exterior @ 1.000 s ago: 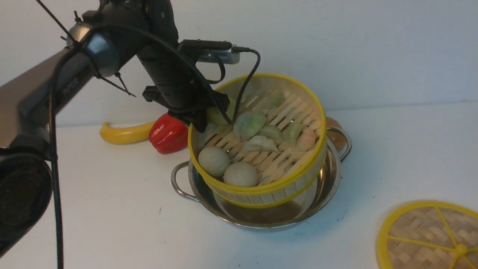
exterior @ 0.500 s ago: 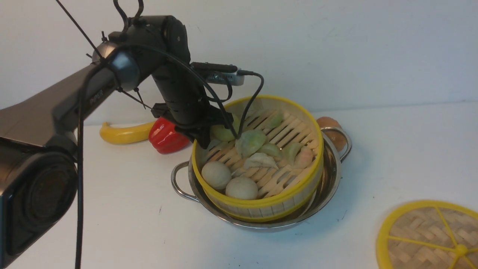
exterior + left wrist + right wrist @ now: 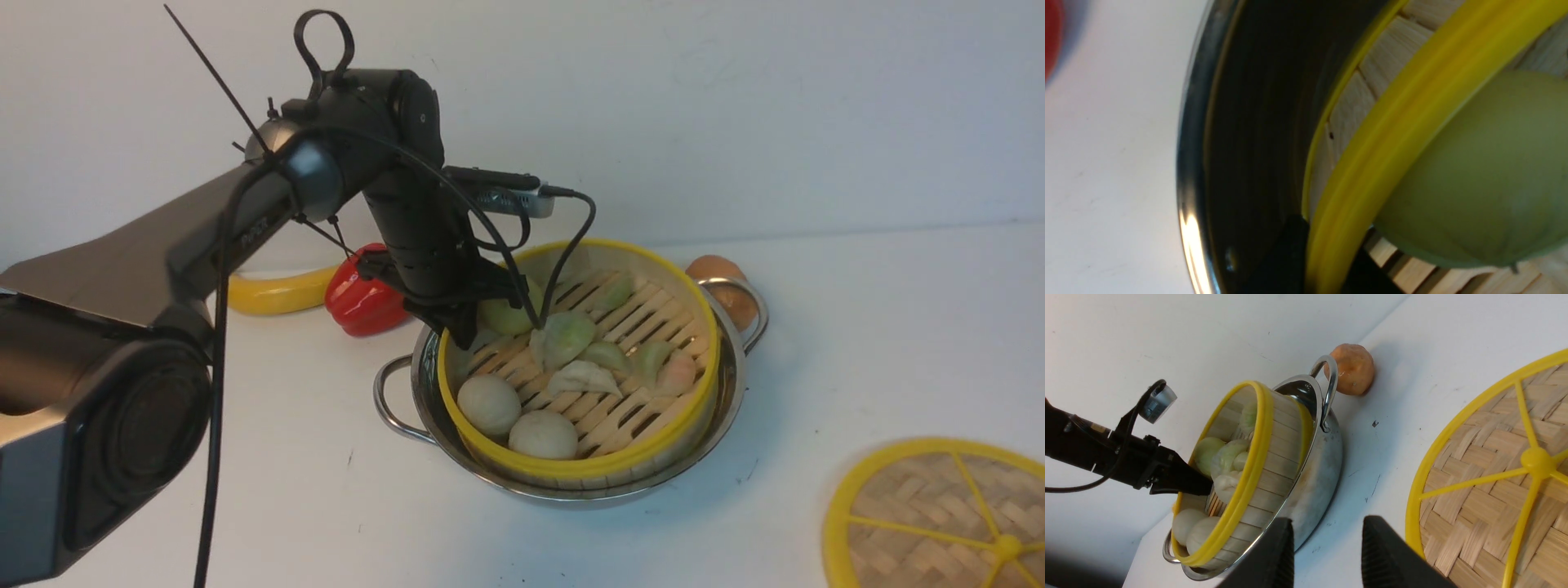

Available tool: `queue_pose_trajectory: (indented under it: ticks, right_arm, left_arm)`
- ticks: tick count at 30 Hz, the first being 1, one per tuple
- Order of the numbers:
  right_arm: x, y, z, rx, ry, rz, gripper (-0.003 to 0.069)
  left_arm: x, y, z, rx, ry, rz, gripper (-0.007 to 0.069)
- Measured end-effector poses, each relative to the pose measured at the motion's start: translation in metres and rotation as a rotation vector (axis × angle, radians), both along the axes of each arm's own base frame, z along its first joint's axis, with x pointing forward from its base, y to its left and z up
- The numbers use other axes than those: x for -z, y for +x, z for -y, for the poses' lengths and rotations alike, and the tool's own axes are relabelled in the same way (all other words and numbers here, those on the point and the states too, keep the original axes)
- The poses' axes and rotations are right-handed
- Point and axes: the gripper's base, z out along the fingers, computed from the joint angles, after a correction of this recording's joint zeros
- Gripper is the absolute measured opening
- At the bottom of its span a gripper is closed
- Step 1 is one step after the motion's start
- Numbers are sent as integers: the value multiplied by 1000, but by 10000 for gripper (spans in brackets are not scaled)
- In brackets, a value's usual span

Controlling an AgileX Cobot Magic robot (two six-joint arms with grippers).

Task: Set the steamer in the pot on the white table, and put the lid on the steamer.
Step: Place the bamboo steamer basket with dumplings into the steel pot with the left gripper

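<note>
Steamer sits down inside the pot, its yellow rim standing above the steel rim. Whether it rests on the pot's floor I cannot tell.

Left hand is clamped on the steamer's rim at the pot's left-rear side. One finger is inside the basket, the other outside, between basket wall and pot wall.

A black cable from my left wrist camera droops over the basket, above the dumplings. Two pale buns lie at the side nearest me.

Behind the pot to its left is a red pepper, then a banana further out, both on the bench. An orange-brown round thing sits just behind the pot's right handle.

Lid lies flat on the bench well to the pot's right and nearer me, partly out of frame.

Right hand hangs beside the lid, fingers apart, nothing between them.
</note>
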Motion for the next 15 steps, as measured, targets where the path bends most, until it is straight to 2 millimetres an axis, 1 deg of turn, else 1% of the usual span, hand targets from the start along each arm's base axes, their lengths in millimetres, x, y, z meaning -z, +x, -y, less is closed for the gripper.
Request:
queue_pose_trajectory:
  ticks: [7,15]
  right_arm:
    - [0,0,0,-2,15,1,249]
    - [-1,0,-1,-2,18,1,249]
  left_arm:
    - [-1,0,1,15,35,16,23]
    - [-1,1,2,20,31,24,23]
